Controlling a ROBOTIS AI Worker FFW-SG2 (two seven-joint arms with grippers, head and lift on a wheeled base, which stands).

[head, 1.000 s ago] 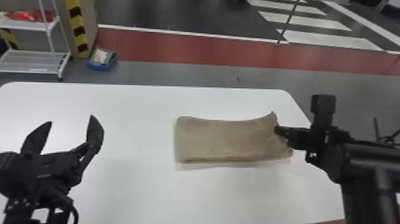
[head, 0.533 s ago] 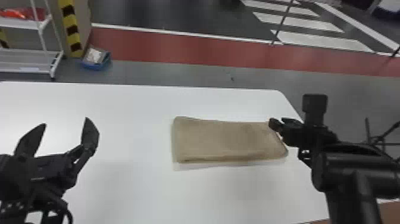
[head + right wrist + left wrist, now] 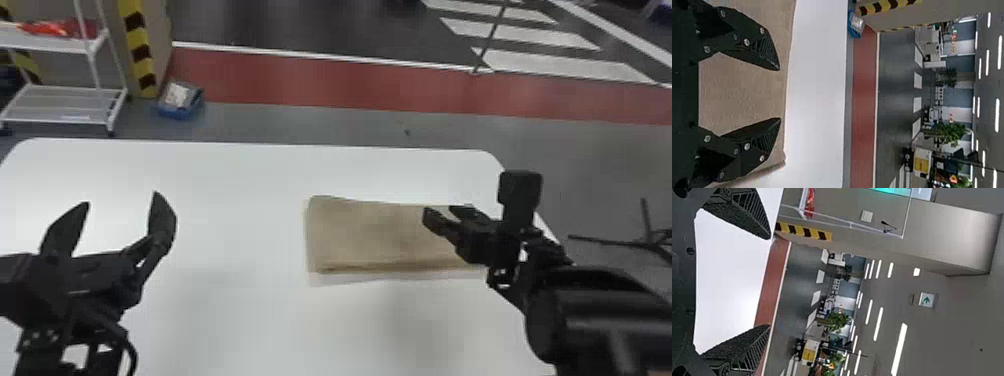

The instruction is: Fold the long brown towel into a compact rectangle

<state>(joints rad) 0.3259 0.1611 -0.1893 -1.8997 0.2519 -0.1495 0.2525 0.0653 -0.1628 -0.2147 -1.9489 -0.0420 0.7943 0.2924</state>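
brn towel [image 3: 367, 232], partly under R end effector [image 3: 440, 210]

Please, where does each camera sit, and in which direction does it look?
Head view: on the head, forward and down at the brown towel; left gripper, right gripper.
Left wrist view: on that wrist, out across the room past its fingers.
Right wrist view: on that wrist, over towel and room; its fingers.
Head and right wrist views share the towel.

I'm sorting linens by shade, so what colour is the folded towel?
The towel is a plain light brown, showing best in the head view.
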